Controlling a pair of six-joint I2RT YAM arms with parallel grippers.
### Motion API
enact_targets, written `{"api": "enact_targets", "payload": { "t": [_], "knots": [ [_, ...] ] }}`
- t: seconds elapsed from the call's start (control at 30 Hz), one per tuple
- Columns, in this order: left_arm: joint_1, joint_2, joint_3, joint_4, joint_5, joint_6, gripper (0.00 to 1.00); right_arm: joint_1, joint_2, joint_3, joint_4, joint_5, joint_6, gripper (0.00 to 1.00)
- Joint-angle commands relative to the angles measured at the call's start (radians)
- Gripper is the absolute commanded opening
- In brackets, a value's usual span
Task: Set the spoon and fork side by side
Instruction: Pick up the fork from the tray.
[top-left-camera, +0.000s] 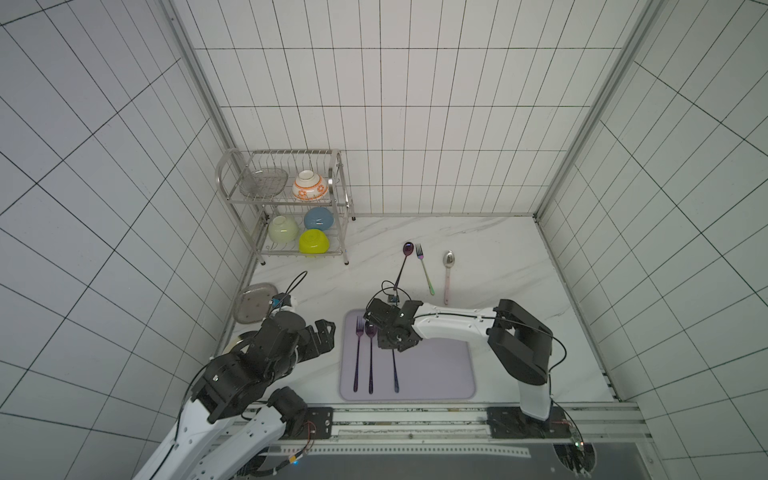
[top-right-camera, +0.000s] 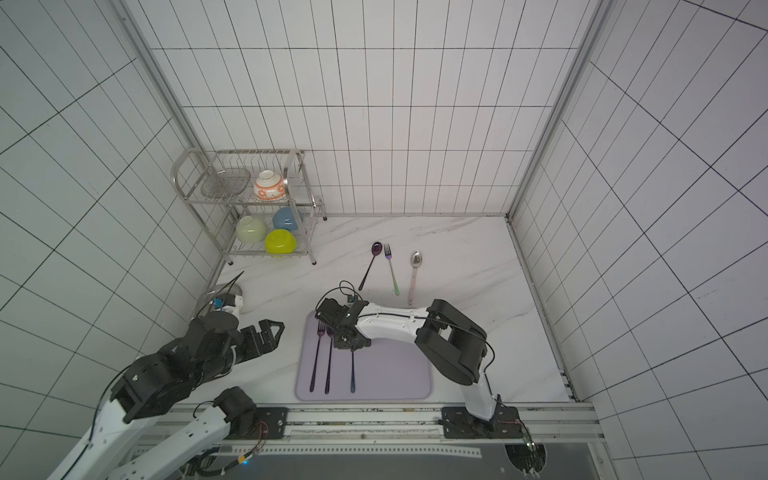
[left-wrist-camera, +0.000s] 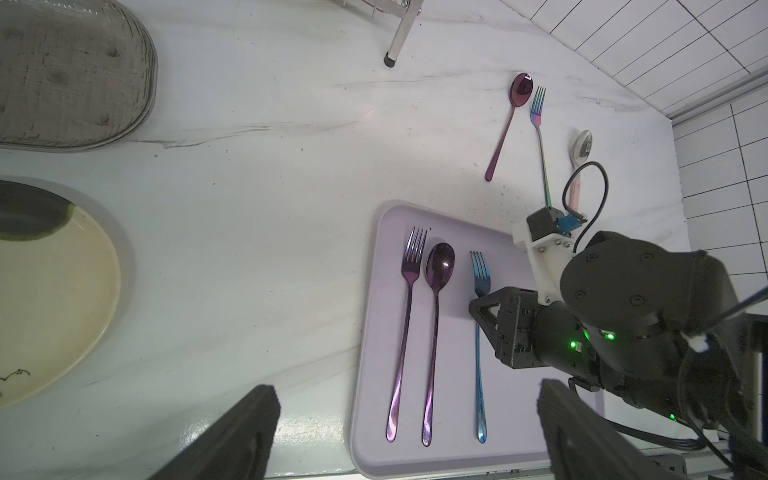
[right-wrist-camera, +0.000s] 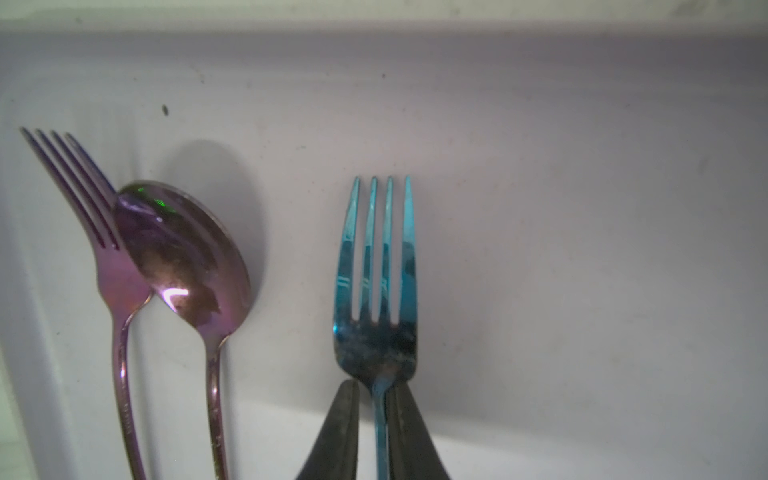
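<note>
Blue fork (left-wrist-camera: 480, 274) is lying flat on the lavender mat (left-wrist-camera: 457, 224), and the right gripper (right-wrist-camera: 376, 390) is standing over its neck, just behind the tines. Its jaws are standing narrow, one on each side of the neck. One finger (right-wrist-camera: 409, 424) is touching the metal, while a thin gap is showing at the other, so I cannot tell if the grip is firm. Beside these jaws, toward the left arm, the purple spoon (left-wrist-camera: 438, 266) and the purple fork (left-wrist-camera: 409, 266) are lying side by side on the same mat with handles parallel. The spoon is lying nearer to the jaws, and its bowl is touching the fork's head. Beyond the jaws, off the mat, a second purple spoon (top-left-camera: 408, 249), a rainbow fork (top-left-camera: 424, 268) and a silver spoon (top-left-camera: 448, 259) are resting on the marble tabletop (top-left-camera: 498, 270). The left gripper (top-left-camera: 324, 336) is hovering beside the mat's edge, its jaws standing wide open and holding nothing.
</note>
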Motion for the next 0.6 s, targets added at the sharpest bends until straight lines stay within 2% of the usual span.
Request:
{"api": "enact_targets", "payload": {
  "t": [0.0,0.17,0.33,0.47,0.57],
  "knots": [
    [0.005,-0.005,-0.001,-0.005,0.009,0.004,0.98,-0.013,0.036,-0.030,-0.017,-0.008,0.026,0.14],
    [0.005,-0.002,-0.008,0.011,0.049,0.008,0.98,-0.032,0.006,-0.054,0.002,-0.011,0.017,0.00],
    [0.005,-0.001,-0.019,0.058,0.124,0.017,0.98,-0.069,-0.140,-0.184,0.158,-0.052,-0.020,0.00],
    [0.006,-0.006,-0.044,0.133,0.252,0.023,0.98,-0.124,-0.300,-0.348,0.404,-0.191,-0.086,0.00],
    [0.005,-0.015,-0.093,0.239,0.397,0.022,0.98,-0.174,-0.403,-0.421,0.489,-0.297,-0.134,0.00]
  ]
}}
